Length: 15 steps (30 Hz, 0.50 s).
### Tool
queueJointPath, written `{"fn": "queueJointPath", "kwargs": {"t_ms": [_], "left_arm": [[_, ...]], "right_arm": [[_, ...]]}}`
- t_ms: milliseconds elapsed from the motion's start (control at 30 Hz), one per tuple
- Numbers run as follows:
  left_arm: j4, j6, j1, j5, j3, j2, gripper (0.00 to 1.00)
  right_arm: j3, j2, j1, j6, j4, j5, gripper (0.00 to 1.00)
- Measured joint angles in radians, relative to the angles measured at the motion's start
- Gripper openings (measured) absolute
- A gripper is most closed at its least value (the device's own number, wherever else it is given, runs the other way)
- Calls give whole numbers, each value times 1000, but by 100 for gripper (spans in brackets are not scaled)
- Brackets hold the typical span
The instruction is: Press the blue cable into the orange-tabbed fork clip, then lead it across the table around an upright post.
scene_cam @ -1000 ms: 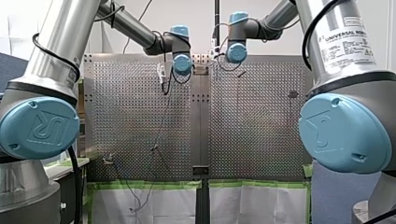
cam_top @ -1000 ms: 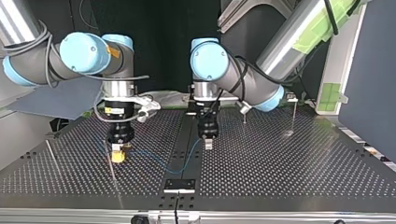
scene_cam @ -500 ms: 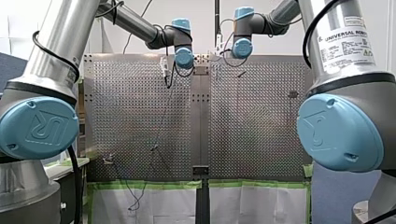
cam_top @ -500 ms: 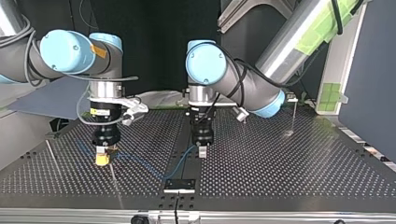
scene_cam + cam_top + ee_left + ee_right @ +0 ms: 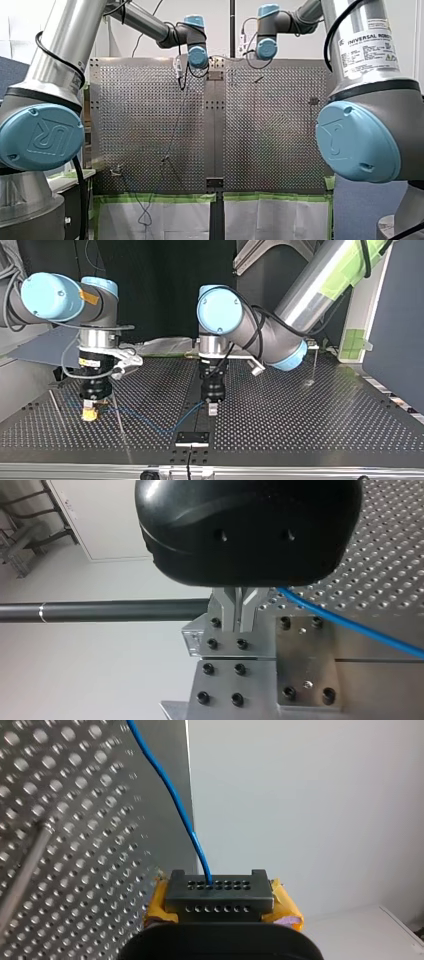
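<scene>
Left gripper (image 5: 239, 611): clenched; its metal fingers are drawn together on the blue cable (image 5: 350, 623), which leaves beside them and runs off over the perforated table (image 5: 300, 420).
Left gripper, place: at the middle of the top view, pointing straight down, tips just above the table's centre seam and the metal bracket (image 5: 235, 655) bolted there.
Right gripper (image 5: 90, 413): closed on the same cable, which enters between its yellow pads (image 5: 287, 910) in the right wrist view.
Right gripper, place: left of middle in the top view, pointing down, tips close to the table.
Left arm (image 5: 280, 335): enters from the upper right of the top view, elbow bent, wrist vertical.
Right arm (image 5: 50, 297): enters from the upper left of the top view, wrist vertical.
Cable, course: from the right gripper it sags along the table toward the lower middle of the top view, then rises to the left gripper.
Post (image 5: 314, 365): upright, at the right of the top view, well apart from both grippers and the cable.
Rods (image 5: 56, 404): two thin ones at the lower left of the top view, on either side of the right gripper.
Count: two arms, two grippers, one cable.
</scene>
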<state>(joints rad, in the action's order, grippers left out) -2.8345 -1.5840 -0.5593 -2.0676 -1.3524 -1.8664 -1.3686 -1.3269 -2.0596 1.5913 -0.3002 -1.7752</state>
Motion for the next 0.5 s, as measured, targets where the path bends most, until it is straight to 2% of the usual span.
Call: {"fn": "queueJointPath", "kwargs": {"t_ms": [233,500], "left_arm": [[-12,-2,0,19,27,-3,0],[-49,-7,-3,35,80,-41,0]], "right_arm": [[0,-4,28,1,8,0,0],[0,-6,63,1,15,0,0]]}}
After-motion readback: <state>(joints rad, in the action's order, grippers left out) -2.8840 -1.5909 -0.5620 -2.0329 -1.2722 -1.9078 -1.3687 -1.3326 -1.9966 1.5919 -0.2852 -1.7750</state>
